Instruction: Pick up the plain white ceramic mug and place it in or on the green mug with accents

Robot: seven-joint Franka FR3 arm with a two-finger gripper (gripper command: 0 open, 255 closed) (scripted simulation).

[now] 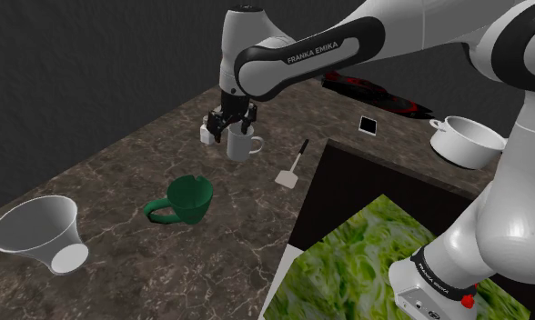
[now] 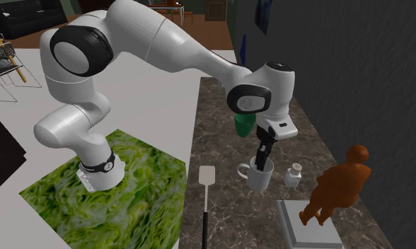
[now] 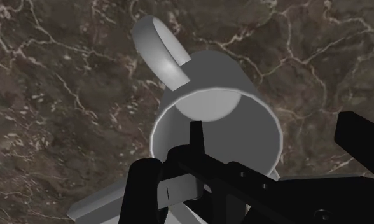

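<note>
The white mug stands upright on the dark marble counter, its handle toward the shoulder view's right. My gripper is right over it and open. In the wrist view one finger reaches inside the white mug's rim and the other finger stands outside the wall, neither pressing on it. The second exterior view has the gripper dipping into the white mug. The green mug stands upright nearer the front, handle toward the shoulder view's left; it is partly hidden behind the arm as the green mug.
A small white shaker stands close beside the mug. A white spatula lies on the counter and a white funnel-shaped bowl on its side. A white pot, a black card and an orange figurine stand farther off.
</note>
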